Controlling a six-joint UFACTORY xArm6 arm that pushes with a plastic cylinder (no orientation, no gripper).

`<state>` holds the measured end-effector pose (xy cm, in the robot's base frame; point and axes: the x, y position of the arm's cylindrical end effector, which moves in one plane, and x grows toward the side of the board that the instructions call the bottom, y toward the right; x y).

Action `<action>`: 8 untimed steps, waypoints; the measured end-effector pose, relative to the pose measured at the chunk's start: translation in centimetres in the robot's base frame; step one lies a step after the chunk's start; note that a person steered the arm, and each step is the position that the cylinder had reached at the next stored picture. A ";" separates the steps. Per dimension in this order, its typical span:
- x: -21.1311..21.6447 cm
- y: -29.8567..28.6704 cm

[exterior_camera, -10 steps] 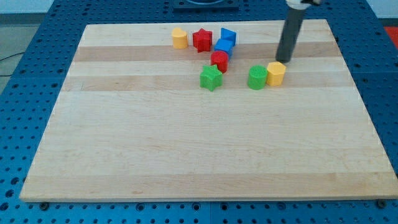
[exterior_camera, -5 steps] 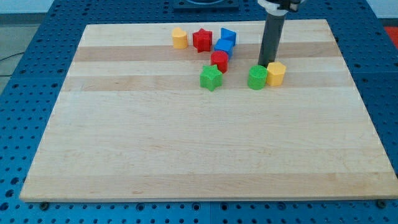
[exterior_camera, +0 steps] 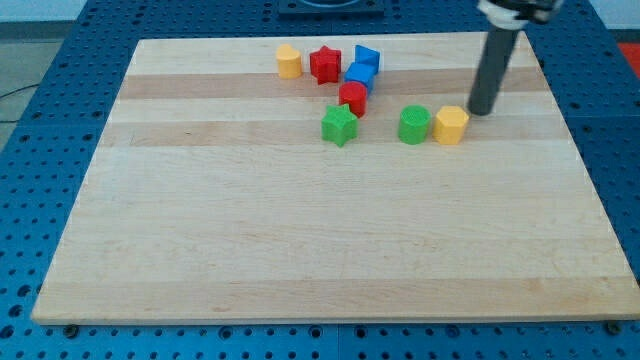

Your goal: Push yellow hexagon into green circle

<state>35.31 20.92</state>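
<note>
Tip [exterior_camera: 478,112] sits just right of yellow hexagon block [exterior_camera: 450,125]; green circle block [exterior_camera: 414,125] near its left; no jaws; wooden tabletop [exterior_camera: 300,240].

One camera only, set high off the near edge of my wooden board [exterior_camera: 300,250], looking down and across, whole board framed, blue pegboard bench [exterior_camera: 30,150] bordering.

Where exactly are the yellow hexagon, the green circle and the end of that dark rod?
yellow hexagon [exterior_camera: 451,125], camera view, on its top face.
green circle [exterior_camera: 414,124], camera view, on its top face.
my tip [exterior_camera: 479,111], camera view, on the rod's very end, just right of and above the yellow hexagon.
</note>
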 end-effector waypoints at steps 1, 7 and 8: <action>0.0 3.7; 2.0 8.0; 4.6 3.7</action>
